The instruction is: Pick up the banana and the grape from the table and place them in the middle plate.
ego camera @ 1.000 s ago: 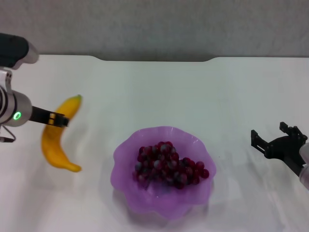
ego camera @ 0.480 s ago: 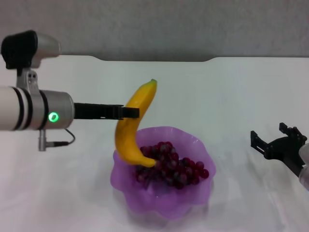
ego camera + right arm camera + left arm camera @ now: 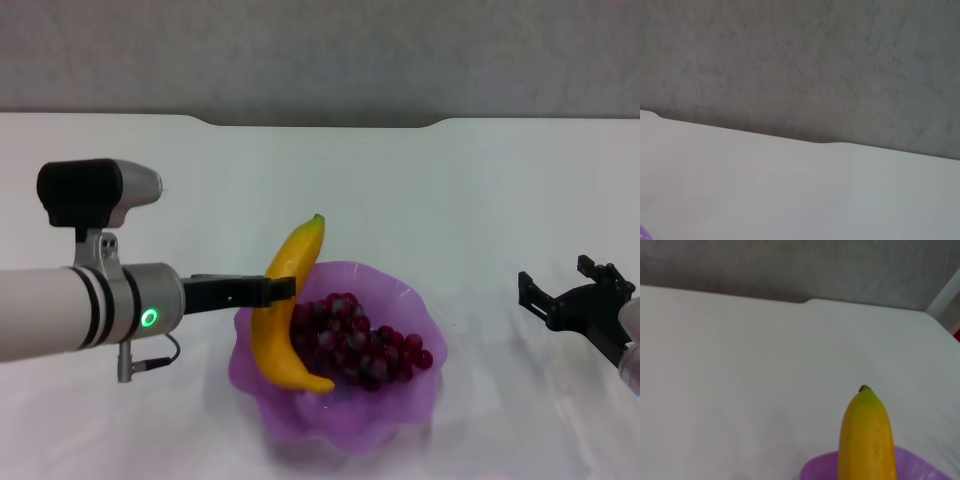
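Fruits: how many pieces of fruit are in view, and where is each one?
2. The banana is held by the left gripper over the middle plate; the grape bunch lies inside it.

**No readable text in any view**

No word, label, brand name or number can be read in the three views. The only sign-like mark is a small green indicator light glowing on the left arm's wrist housing, at about 8 o'clock in the head view; it carries no legible character.
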Controlling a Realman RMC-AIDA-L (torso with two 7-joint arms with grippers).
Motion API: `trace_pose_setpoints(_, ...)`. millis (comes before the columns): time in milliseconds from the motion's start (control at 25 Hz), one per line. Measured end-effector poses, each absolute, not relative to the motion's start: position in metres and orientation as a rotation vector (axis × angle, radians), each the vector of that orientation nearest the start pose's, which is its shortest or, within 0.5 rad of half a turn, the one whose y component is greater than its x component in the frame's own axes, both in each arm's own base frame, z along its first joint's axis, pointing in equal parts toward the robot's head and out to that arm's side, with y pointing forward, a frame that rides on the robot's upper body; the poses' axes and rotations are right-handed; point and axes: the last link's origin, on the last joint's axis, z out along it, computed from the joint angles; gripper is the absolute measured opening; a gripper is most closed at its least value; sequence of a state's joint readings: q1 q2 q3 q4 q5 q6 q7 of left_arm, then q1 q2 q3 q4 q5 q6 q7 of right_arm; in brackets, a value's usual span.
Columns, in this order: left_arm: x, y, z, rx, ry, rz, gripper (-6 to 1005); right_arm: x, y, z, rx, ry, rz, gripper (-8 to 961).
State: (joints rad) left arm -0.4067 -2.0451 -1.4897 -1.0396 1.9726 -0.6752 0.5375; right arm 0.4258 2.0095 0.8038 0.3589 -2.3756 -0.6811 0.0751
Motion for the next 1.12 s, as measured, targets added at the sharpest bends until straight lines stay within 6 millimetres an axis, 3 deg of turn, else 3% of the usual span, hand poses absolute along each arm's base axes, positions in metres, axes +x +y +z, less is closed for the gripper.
trace_pose_setpoints(280,-0.237,0.367,-0.066,-2.187,-1.277,-0.325,533,0.341,0.341,-0.055,-1.868,0.701,0.368,892)
trace_pose_setpoints(640,-0.229,0.366,-0.068,-2.217,-1.264,-0.332,542,0.340,0.342,-0.055,-1.869,0.697,0.370,892)
trace_pose_setpoints(840,-0.218,0.366,-0.061,-2.232,-1.207,-0.365,718,0.341,0.341,-0.055,-1.868,0.699,0.369,892)
trace_pose_setpoints(1120,-0.228,0.369,-0.017,-2.082,-1.039,-0.466,890,0.339,0.341,-0.055,-1.872,0.693,0.377,892)
